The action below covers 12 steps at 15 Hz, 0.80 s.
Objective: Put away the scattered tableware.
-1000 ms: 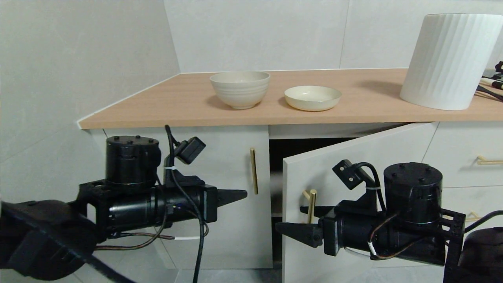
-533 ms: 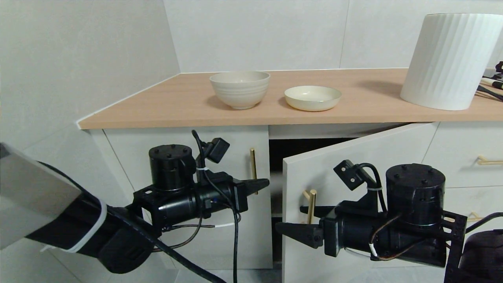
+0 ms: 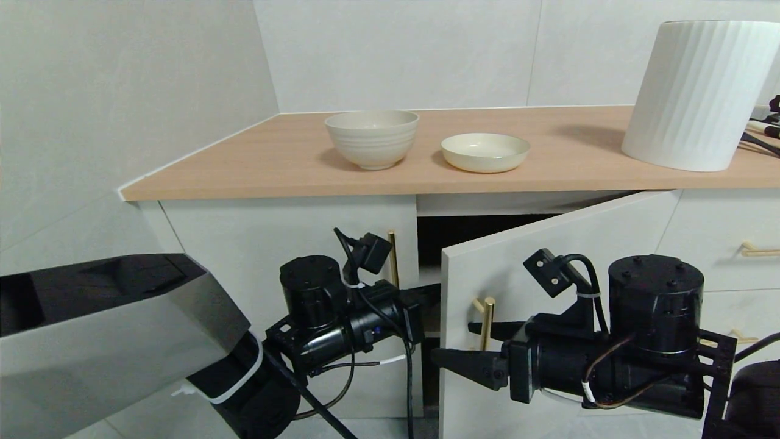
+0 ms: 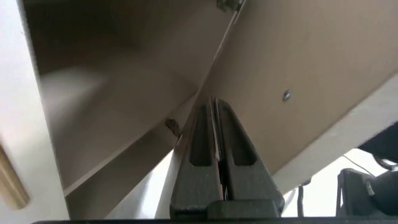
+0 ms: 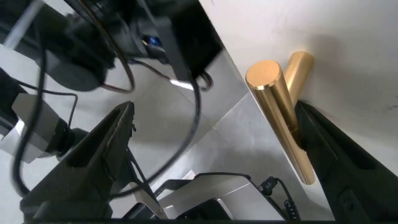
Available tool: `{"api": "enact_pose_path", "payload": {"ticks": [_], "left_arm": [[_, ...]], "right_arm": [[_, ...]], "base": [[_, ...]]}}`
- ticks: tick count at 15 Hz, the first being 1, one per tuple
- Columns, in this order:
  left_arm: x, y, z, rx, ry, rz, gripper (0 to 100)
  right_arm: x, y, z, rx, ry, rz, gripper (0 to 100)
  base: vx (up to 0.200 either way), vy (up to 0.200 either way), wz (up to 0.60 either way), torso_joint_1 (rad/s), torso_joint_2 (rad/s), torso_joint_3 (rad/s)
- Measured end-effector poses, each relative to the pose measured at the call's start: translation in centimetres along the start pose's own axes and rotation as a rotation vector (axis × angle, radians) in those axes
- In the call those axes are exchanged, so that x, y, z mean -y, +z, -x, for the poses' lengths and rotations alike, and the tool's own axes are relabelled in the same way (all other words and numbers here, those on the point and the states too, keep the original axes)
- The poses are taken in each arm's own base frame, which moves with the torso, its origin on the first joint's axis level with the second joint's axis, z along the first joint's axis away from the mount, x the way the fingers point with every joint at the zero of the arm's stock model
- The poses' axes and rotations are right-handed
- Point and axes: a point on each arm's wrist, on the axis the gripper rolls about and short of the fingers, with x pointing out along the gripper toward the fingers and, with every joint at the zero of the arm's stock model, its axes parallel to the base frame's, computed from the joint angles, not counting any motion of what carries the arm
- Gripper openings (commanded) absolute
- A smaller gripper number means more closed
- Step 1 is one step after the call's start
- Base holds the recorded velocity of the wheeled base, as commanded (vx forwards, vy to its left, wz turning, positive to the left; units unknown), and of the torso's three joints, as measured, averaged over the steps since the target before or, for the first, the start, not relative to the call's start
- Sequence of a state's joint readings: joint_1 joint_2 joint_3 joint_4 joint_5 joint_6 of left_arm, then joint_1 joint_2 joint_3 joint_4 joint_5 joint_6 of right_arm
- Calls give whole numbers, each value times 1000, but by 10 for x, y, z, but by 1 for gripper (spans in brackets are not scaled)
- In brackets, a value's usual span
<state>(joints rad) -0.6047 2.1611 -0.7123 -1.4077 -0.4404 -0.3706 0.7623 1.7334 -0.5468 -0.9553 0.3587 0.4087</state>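
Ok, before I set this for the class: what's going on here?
A two-armed robot is at a cupboard, with tableware to put away. Its right tool is open around the brass handle of the half-open right door. Its left tool is shut and points into the gap beside that door, toward the dark inside. The bowl and dish sit on the counter, not yet put away.

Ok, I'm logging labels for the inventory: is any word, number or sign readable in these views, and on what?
None can be read. The bowl, the shallow dish, the ribbed white container, the countertop and the open cabinet door all show plain surfaces.
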Motion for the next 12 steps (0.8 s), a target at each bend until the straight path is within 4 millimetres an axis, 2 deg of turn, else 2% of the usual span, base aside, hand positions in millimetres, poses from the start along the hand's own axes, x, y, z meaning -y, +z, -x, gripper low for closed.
{"api": "enact_pose_path", "payload": {"ticks": [4, 9, 12], "left_arm": [[10, -6, -6, -9, -13, -1, 0], [14, -9, -8, -17, -24, -1, 0], [17, -10, -9, -23, -30, 0, 0]], "right_arm": [[1, 0, 3, 6, -4, 5, 100], [11, 7, 16, 46, -51, 8, 100], [17, 5, 26, 46, -103, 96, 100]], "base": [[0, 0, 0, 0, 0, 0], [0, 0, 0, 0, 0, 0], [0, 0, 0, 0, 0, 0]]}}
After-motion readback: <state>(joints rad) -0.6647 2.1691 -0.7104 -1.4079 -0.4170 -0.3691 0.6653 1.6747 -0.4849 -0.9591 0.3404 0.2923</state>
